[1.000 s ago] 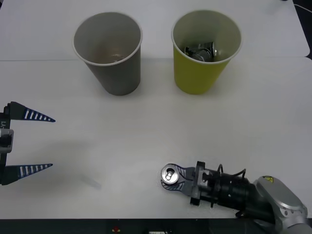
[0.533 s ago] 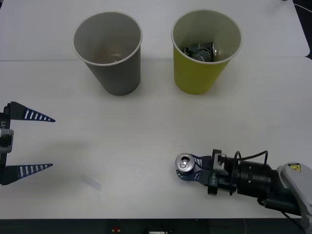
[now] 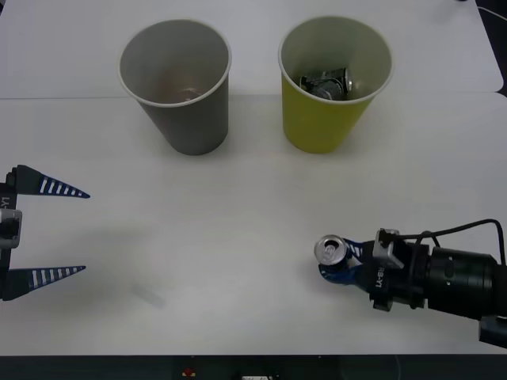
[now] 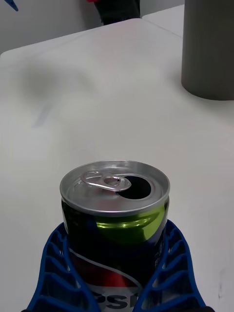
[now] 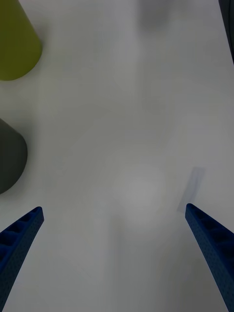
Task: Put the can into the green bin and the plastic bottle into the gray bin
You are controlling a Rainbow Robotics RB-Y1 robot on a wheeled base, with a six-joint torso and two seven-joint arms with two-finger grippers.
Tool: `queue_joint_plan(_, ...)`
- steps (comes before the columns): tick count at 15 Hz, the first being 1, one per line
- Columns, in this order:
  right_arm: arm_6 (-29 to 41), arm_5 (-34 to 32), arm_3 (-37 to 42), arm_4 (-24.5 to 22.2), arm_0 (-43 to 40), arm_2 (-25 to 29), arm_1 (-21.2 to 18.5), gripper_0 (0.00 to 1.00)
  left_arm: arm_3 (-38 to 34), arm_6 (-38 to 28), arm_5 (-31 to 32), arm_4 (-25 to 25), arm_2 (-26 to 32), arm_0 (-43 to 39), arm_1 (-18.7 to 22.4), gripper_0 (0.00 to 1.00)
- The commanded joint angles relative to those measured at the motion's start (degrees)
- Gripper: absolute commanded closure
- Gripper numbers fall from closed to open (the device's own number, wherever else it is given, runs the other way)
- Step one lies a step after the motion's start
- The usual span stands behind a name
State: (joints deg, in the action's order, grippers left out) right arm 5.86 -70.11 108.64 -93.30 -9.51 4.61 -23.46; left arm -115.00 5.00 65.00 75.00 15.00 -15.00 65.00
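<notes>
The can (image 3: 331, 250) is held upright between the closed blue fingers of the right gripper (image 3: 342, 263), near the table's (image 3: 238, 222) front edge and well apart from both bins; its opened silver top is seen at close range in the right wrist view (image 4: 115, 187). The left gripper (image 3: 47, 231) is parked at the left side, fingers spread wide and empty. A crushed can (image 3: 326, 82) is already seen inside the green bin (image 3: 333, 119); the gray bin (image 3: 186, 119) is empty. The carrying step is judged to be in hand. Next, the can must be raised above the green rim, carried forward and released over the opening.
</notes>
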Motion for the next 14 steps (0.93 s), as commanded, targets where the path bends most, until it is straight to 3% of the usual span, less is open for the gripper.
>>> queue_joint_plan(1, 7.6, -5.1, 5.7, -4.4, 0.1, 4.3, 0.0, 1.00, 0.0, 0.0, 0.0, 0.0, 0.0, 0.0, 0.0, 0.00)
queue_joint_plan(7, 23.9, -16.0, 19.5, -10.9, 0.0, 11.4, 0.1, 1.00, 0.0, 0.0, 0.0, 0.0, 0.0, 0.0, 0.0, 0.00)
queue_joint_plan(10, 30.4, -17.1, 24.7, -11.8, 0.1, 13.0, 0.0, 1.00, 0.0, 0.0, 0.0, 0.0, 0.0, 0.0, 0.0, 0.00)
queue_joint_plan(14, 41.5, -19.9, 34.4, -16.3, 3.4, 14.6, 0.0, 1.00, 0.0, 0.0, 0.0, 0.0, 0.0, 0.0, 0.0, 0.00)
